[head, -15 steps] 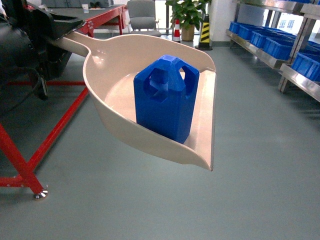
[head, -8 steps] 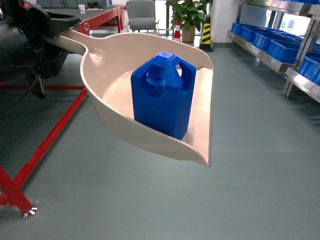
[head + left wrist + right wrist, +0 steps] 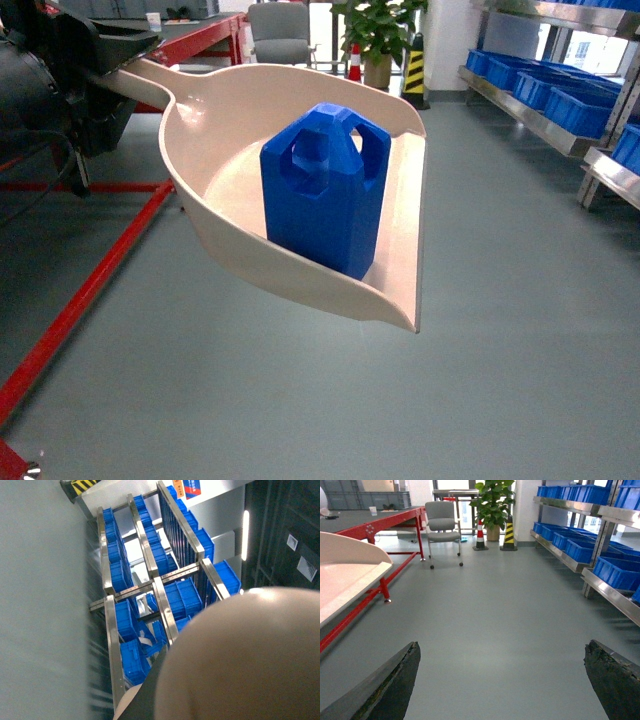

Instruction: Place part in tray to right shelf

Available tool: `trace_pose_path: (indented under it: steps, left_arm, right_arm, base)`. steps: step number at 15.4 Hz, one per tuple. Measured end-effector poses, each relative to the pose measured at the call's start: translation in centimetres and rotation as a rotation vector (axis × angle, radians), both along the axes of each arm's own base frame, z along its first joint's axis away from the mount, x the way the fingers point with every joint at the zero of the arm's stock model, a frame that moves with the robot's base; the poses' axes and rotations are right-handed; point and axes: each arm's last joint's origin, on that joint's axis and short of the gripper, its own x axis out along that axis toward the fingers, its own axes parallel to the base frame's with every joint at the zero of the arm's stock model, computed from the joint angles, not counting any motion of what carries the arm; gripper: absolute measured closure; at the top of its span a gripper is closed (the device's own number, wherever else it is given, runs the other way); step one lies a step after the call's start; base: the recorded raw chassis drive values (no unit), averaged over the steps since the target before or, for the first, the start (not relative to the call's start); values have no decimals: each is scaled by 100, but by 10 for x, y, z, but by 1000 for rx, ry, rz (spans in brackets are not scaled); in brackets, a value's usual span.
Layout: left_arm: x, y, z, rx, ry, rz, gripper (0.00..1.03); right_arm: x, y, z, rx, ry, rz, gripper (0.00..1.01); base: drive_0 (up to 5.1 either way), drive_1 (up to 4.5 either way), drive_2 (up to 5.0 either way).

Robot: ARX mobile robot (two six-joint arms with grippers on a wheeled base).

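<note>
The beige tray (image 3: pixel 230 130) hangs in the air in the head view, with its long handle running up-left into my left gripper (image 3: pixel 105 55), which is shut on it. The blue part (image 3: pixel 322 190) stands upright inside the tray, near its wide lip. In the left wrist view the tray's blurred underside (image 3: pixel 245 655) fills the lower right. My right gripper (image 3: pixel 502 645) is open over bare floor, with the tray's lip (image 3: pixel 350 575) off to its left. The right shelf (image 3: pixel 545 125) of steel stands apart along the right wall.
Blue crates (image 3: pixel 615 572) line the steel shelf tiers (image 3: pixel 150 570). A red-framed table (image 3: pixel 90 280) stands on the left. A grey chair (image 3: pixel 442 527), a potted plant (image 3: pixel 492 505) and striped cones (image 3: pixel 508 532) are at the far end of the grey floor.
The floor, red table frame and shelves have slid down and outward in the head view, as the base rolls forward. The tray and part keep their place before the camera.
</note>
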Motion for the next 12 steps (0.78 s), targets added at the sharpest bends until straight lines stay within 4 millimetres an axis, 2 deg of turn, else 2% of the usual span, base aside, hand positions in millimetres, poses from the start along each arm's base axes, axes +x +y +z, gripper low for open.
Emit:
trace_pose_path:
  steps: [12]
  left_arm:
    - [0,-1,0,1,3,-2,90]
  right_arm:
    - [0,0,0,0,2,0,3]
  base:
    - [1,420,-419]
